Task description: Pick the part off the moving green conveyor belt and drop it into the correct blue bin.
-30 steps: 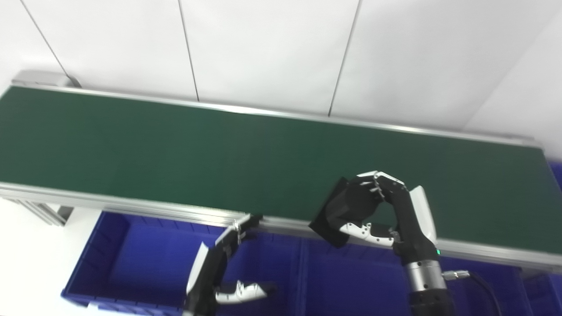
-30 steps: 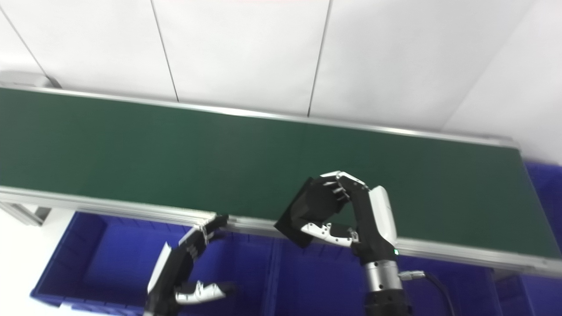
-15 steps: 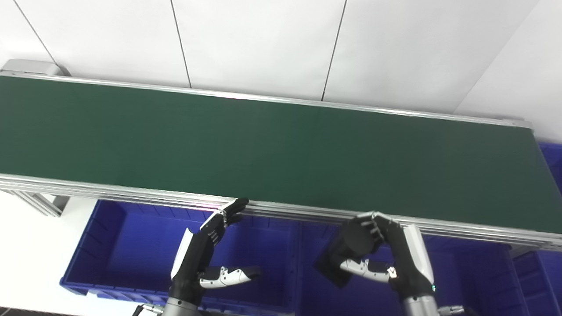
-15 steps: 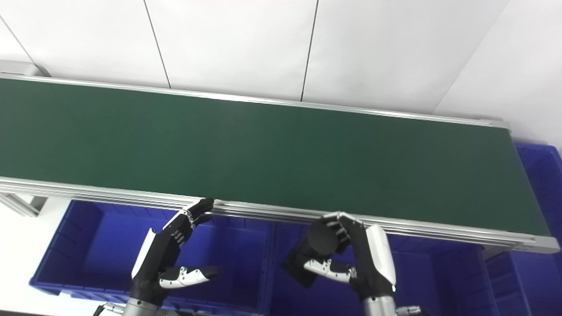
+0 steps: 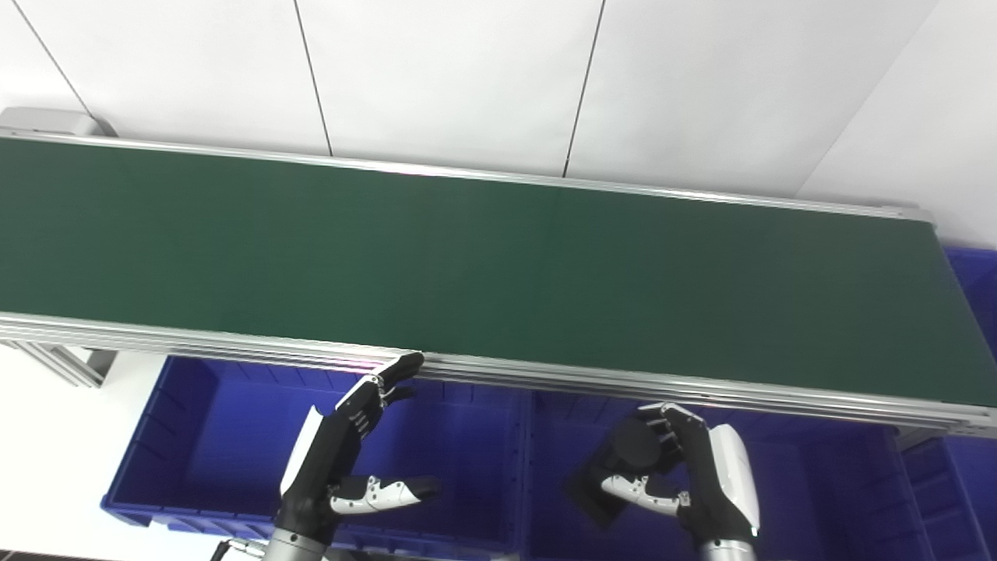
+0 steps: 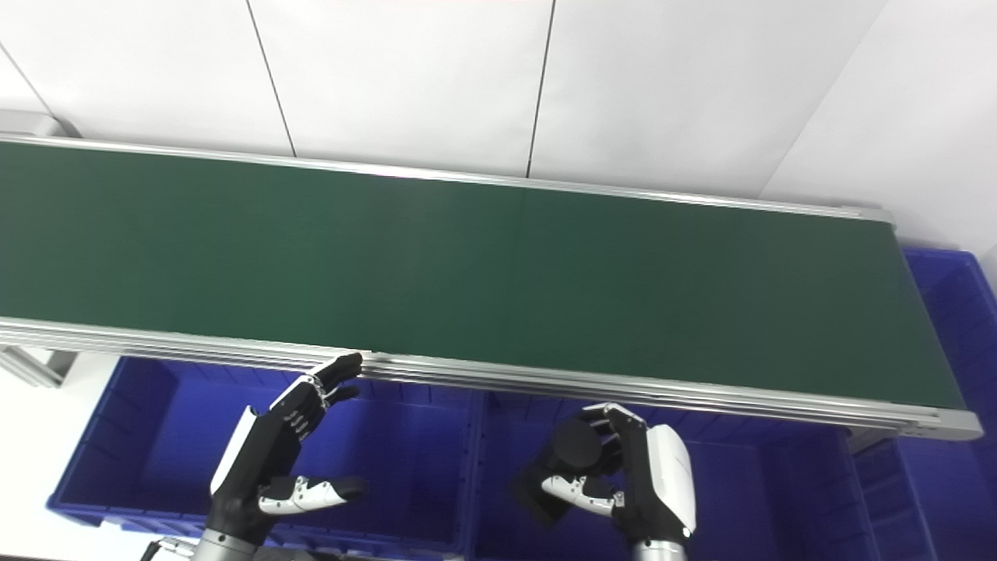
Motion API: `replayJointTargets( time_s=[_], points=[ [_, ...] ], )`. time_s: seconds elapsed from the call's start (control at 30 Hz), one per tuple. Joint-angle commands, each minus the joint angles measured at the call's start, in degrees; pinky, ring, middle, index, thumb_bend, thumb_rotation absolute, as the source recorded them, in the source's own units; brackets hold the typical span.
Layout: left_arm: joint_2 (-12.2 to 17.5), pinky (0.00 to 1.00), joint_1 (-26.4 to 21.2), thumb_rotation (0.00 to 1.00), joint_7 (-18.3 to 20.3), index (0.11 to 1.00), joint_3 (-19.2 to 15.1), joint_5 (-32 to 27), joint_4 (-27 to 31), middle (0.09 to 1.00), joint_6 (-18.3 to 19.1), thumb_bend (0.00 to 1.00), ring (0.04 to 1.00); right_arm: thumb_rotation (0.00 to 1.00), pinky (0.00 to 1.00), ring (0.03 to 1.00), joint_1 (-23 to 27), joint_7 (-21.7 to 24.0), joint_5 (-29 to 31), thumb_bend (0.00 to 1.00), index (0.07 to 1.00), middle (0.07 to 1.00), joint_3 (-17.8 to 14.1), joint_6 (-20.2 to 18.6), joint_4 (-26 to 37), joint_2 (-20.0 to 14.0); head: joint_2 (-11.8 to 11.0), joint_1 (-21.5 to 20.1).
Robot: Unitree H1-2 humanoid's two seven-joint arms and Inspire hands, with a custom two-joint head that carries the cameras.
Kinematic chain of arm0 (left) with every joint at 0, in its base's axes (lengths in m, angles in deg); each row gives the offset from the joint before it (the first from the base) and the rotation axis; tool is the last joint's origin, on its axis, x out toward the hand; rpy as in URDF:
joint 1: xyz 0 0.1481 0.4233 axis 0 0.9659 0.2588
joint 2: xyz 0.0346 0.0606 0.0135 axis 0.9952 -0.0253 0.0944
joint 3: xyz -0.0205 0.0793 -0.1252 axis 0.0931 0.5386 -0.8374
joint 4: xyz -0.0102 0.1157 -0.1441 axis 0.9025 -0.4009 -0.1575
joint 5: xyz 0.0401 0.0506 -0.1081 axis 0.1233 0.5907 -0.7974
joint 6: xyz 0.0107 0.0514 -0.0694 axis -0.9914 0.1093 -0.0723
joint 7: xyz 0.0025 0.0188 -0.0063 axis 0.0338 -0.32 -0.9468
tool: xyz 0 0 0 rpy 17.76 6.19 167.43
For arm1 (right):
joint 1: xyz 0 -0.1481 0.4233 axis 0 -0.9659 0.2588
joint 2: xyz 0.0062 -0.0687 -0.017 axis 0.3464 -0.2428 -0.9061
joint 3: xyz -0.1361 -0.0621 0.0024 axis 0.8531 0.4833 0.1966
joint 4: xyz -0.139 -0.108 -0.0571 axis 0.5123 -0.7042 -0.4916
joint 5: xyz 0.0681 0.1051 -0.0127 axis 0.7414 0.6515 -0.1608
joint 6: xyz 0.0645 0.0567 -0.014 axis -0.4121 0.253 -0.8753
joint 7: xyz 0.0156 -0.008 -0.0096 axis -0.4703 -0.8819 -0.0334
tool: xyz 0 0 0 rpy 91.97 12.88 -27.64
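My right hand [image 5: 693,479] is shut on a black part [image 5: 615,474], a flat plate with a round boss, and holds it over the middle blue bin [image 5: 810,499], below the belt's near rail. My left hand [image 5: 339,460] hangs open over the left blue bin [image 5: 195,436], fingers spread and pointing up toward the rail, holding nothing. The green conveyor belt [image 5: 467,257] runs across the view and carries no part that I can see.
The aluminium near rail [image 5: 545,378] of the conveyor overhangs the bins' far edges. A further blue bin [image 6: 950,312] shows at the right end of the belt. White wall panels stand behind the belt, and a white floor lies at bottom left.
My right hand has carried the black part off the belt, back over the rail and down above the middle bin. The camera has tilted, shifting the whole scene. My left hand stays open.
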Motion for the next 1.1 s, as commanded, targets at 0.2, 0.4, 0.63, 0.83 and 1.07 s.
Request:
replayJointTargets(
  time_s=[0.2, 0.4, 0.63, 0.83, 1.07],
  points=[
    [0.6, 0.83, -0.2, 0.35, 5.3, 0.82, -3.5, -3.5, 0.7, 0.867, -1.4, 0.89, 0.874, 0.0, 0.44, 0.418, 1.0, -1.3, -3.5, 0.51, 0.544, 0.491, 1.5, -4.8, 0.6, 2.7, 0.0, -2.3],
    [0.7, 0.84, -0.3, 0.34, 8.3, 0.818, -6.0, -6.2, -0.1, 0.861, -1.4, 0.9, 0.872, 0.11, 0.55, 0.658, 1.2, -1.7, -7.0, 0.51, 0.5, 0.718, 4.3, -7.0, 1.1, 3.1, 0.0, -5.9],
    [1.2, 0.84, -1.0, 0.35, 12.0, 0.837, -7.9, -7.7, -0.6, 0.88, -1.4, 0.88, 0.889, 0.19, 0.68, 0.804, -0.3, -5.1, -11.4, 0.65, 0.787, 0.849, 6.9, -8.2, 2.3, 4.8, 0.0, -6.8],
    [1.0, 0.84, -1.6, 0.35, 13.4, 0.835, -8.3, -7.3, -0.2, 0.887, -1.4, 0.88, 0.89, 0.33, 0.8, 0.885, -2.0, -8.7, -12.9, 0.68, 0.816, 0.908, 8.2, -7.2, 3.1, 5.2, 0.1, -7.3],
    [0.2, 0.86, -1.6, 0.33, 14.3, 0.831, -8.5, -8.0, -0.3, 0.885, -1.4, 0.89, 0.892, 0.48, 0.85, 0.93, -3.9, -12.0, -13.7, 0.73, 0.881, 0.948, 9.7, -6.1, 4.5, 5.6, 0.2, -6.5]
  ],
)
